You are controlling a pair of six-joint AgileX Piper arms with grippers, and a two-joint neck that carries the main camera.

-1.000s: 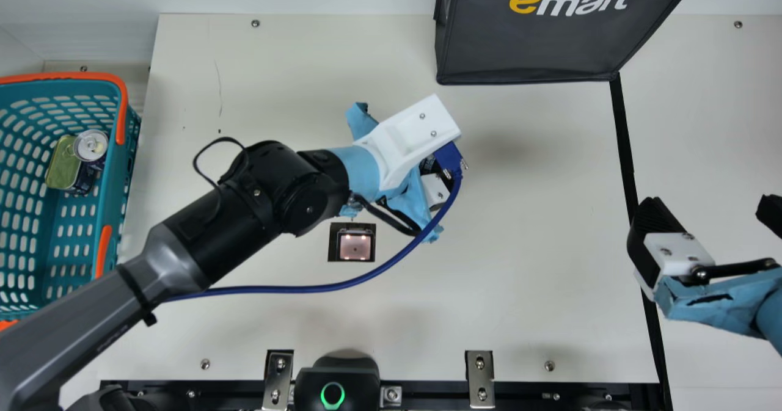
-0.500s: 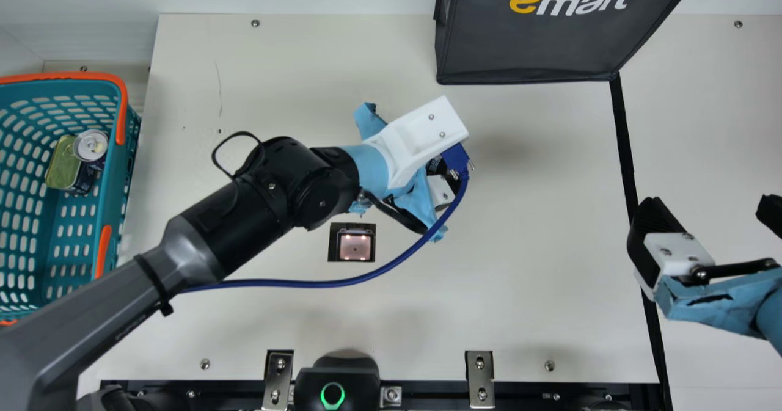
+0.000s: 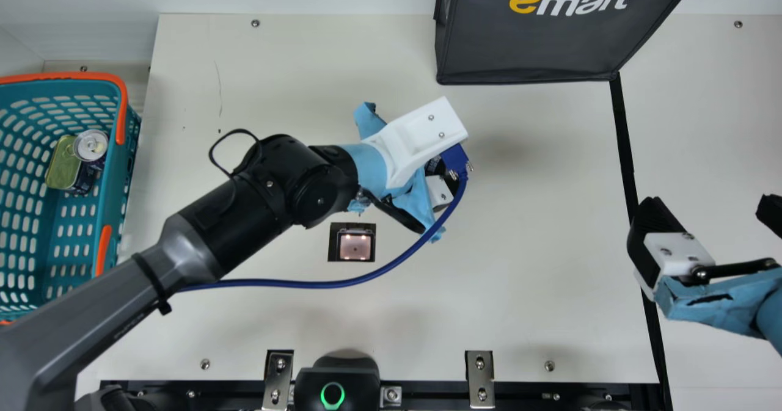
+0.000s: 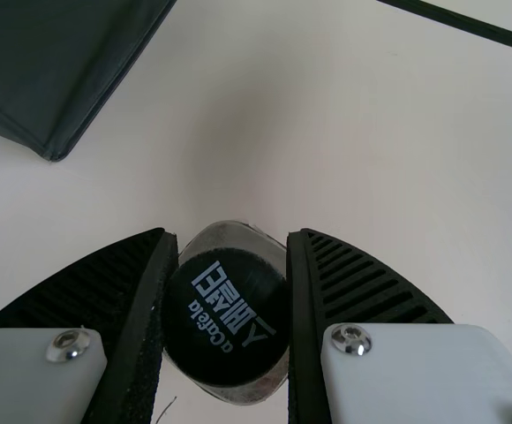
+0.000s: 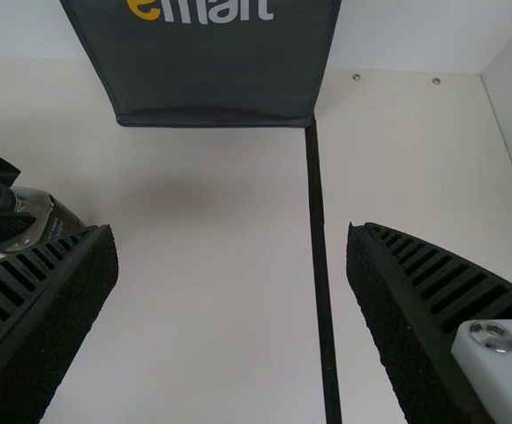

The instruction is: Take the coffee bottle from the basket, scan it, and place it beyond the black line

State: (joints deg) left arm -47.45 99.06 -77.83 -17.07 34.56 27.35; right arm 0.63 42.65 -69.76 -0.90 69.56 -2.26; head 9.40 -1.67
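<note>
1. The left gripper point(image 3: 438, 192) grips the bottle point(image 4: 228, 318) between both fingers, its dark cap toward the wrist camera.
2. The bottle is on the scanner point(image 3: 355, 245) side of the black line point(image 3: 623, 136); the dark patch by the wrist in the main view is probably part of it.
3. The right gripper point(image 3: 708, 209) stands wide apart and empty over the line, in the way there.
4. The bag point(image 3: 537, 38) stands at the line's far end.
5. A blue cable point(image 3: 317, 284) curves past the scanner to the left gripper.
6. The basket point(image 3: 117, 185) holds a round can point(image 3: 90, 145) touching a flat can point(image 3: 60, 163).
</note>
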